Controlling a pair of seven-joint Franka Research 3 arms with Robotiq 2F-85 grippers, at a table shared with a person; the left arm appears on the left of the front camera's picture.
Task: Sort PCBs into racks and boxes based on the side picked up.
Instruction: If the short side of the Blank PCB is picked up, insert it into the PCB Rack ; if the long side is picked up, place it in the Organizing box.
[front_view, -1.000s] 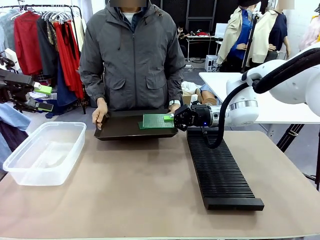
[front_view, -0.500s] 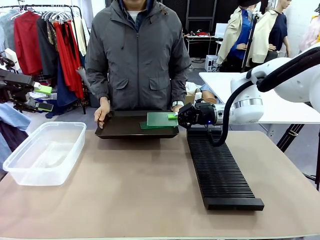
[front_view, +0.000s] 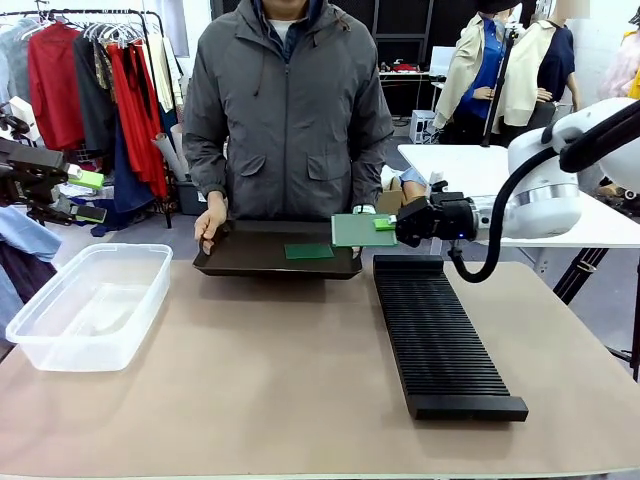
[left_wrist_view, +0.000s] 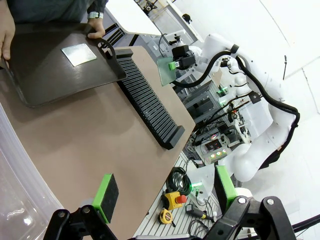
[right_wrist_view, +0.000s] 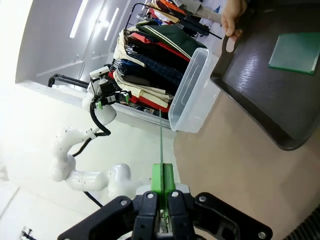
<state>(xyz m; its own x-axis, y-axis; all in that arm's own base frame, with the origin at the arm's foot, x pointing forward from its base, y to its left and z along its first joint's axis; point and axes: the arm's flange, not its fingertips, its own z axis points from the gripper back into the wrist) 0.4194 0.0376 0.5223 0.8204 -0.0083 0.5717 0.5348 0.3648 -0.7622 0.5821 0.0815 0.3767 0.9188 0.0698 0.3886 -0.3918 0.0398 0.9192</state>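
PCB (front_view: 362, 230) broadside frontally, seemingly edge-on wrist-side

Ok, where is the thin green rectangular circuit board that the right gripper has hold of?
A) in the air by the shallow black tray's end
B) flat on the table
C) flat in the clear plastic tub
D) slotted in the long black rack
A: the right gripper is shut on the green circuit board, holding it up off the black tray, where a second board lies flat.

R arm in from right, wrist level; R tool (front_view: 385, 225) pinching PCB (front_view: 355, 230) edge; L tool (front_view: 88, 196) off left, jaws apart.
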